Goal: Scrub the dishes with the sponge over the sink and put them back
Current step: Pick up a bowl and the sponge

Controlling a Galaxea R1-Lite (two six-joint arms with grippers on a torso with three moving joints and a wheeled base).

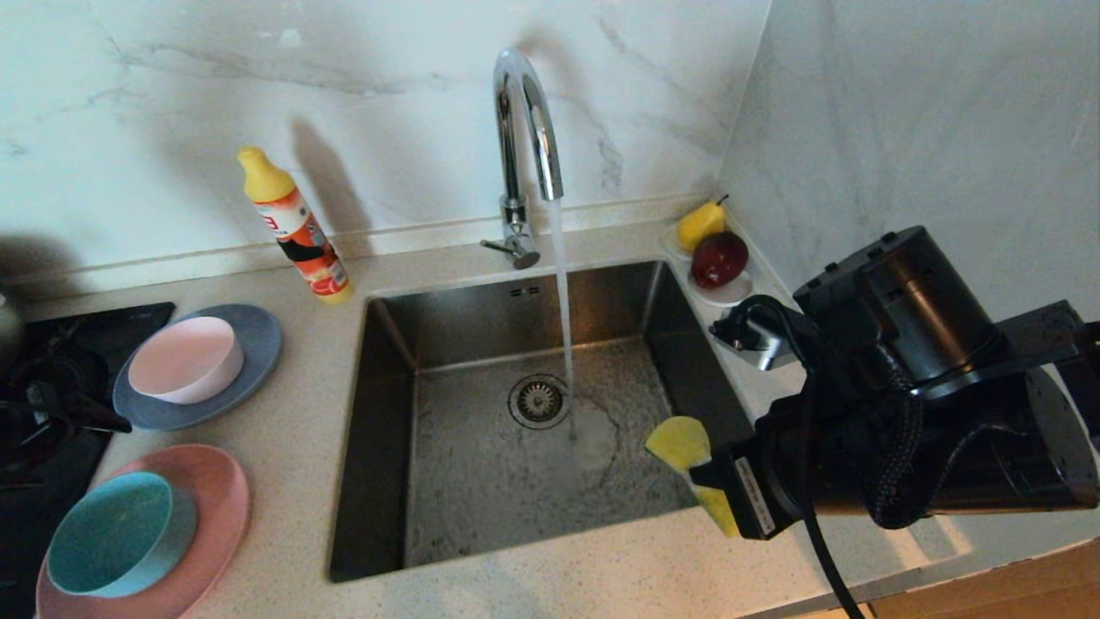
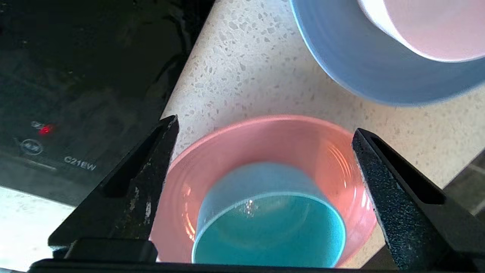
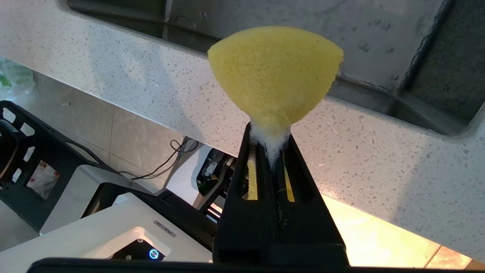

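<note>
1. Sponge: the soft yellow sponge (image 1: 679, 443) sits pinched tight, foaming, in the right pincer (image 3: 269, 146) at the steel sink's (image 1: 387, 413) lower-right rim, ready for scrubbing.
2. Left pincer (image 2: 265, 132) gapes wide, empty, above the teal bowl (image 1: 116, 533) on the pink plate (image 1: 219, 490), lower left.
3. Farther up, the pale bowl (image 1: 185, 359) rests on the blue-grey plate (image 1: 258, 344); the tabletop (image 1: 301, 447) stacks keep the dishes within reach.

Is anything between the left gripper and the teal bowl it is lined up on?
Nothing visible. In the left wrist view the open left gripper frames the teal bowl sitting on the pink plate, with no object between the fingers and the bowl. The blue-grey plate lies apart, beyond them.
</note>
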